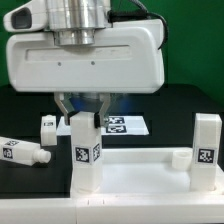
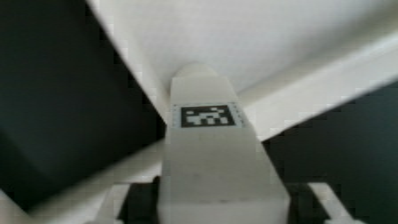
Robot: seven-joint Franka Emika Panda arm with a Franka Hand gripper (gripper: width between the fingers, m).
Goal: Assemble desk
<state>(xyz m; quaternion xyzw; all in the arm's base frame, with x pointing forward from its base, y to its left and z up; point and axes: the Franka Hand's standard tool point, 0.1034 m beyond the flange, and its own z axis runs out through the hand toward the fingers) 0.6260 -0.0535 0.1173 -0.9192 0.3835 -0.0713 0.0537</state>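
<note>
A white square-section leg (image 1: 85, 150) with a marker tag stands upright at the near left corner of the white tray-like tabletop (image 1: 140, 165). My gripper (image 1: 83, 108) straddles the leg's top. In the wrist view the leg (image 2: 214, 150) runs between my fingers (image 2: 135, 200), and the jaws are closed on it. A second leg (image 1: 207, 150) stands upright at the tabletop's right corner. A third leg (image 1: 22, 152) lies on the table at the exterior view's left. A fourth leg (image 1: 48, 126) lies behind it.
The marker board (image 1: 126, 125) lies on the dark table behind the tabletop. The large white robot body (image 1: 85, 55) fills the upper part of the exterior view. A green wall stands at the back.
</note>
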